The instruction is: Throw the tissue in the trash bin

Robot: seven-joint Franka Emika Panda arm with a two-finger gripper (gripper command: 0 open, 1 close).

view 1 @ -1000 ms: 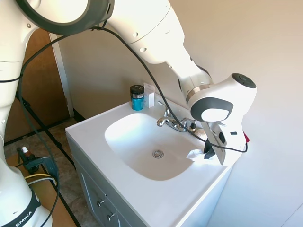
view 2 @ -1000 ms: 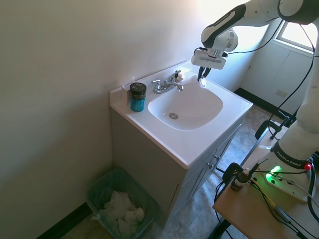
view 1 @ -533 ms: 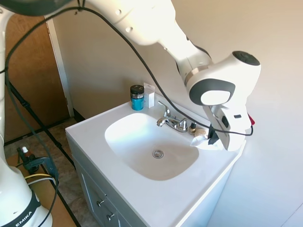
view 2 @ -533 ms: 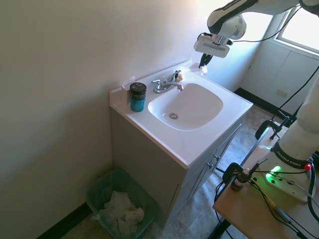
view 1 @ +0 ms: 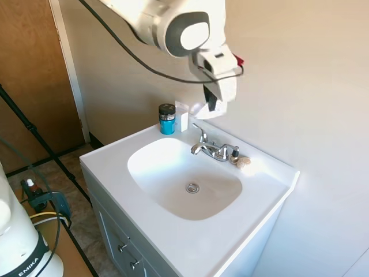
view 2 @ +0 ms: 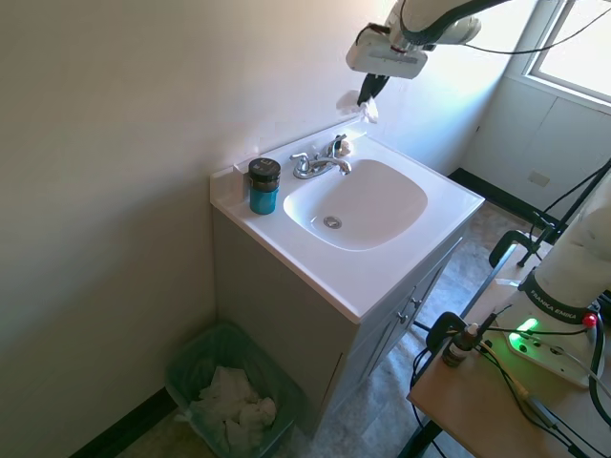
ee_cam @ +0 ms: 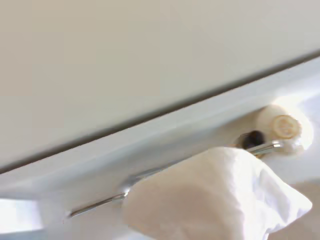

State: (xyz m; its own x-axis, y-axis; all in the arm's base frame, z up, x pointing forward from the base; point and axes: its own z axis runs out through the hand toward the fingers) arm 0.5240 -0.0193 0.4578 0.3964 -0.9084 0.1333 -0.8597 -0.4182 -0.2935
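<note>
High above the faucet (view 1: pixel 209 149) you have the gripper (view 1: pixel 211 105) hanging in the air close to the wall, its dark fingers pinched together on the tissue (view 1: pixel 202 109). You can see the same hold from the other side, where the gripper (view 2: pixel 367 93) points down and the tissue (view 2: pixel 355 105) dangles as a small white crumple from its tip, clear of the counter. Your wrist camera is filled at the bottom by the tissue (ee_cam: pixel 215 197), soft and folded, with the back edge of the vanity and a blurred chrome part of the tap behind it.

Below you, the white sink (view 1: pixel 155 173) is set in the vanity top, with its drain (view 1: pixel 192 187) in the middle of the basin. A dark-lidded jar with blue contents (view 1: pixel 167 119) stands at the back corner, just beside a small white box standing upright on the counter. A small beige lumpy object (view 1: pixel 243 162) lies on the counter right next to the faucet base.

Your trash bin (view 2: pixel 229 396) sits on the floor at the side of the vanity, against the wall, well apart from the gripper. It has crumpled white paper (view 2: pixel 232 402) inside.
</note>
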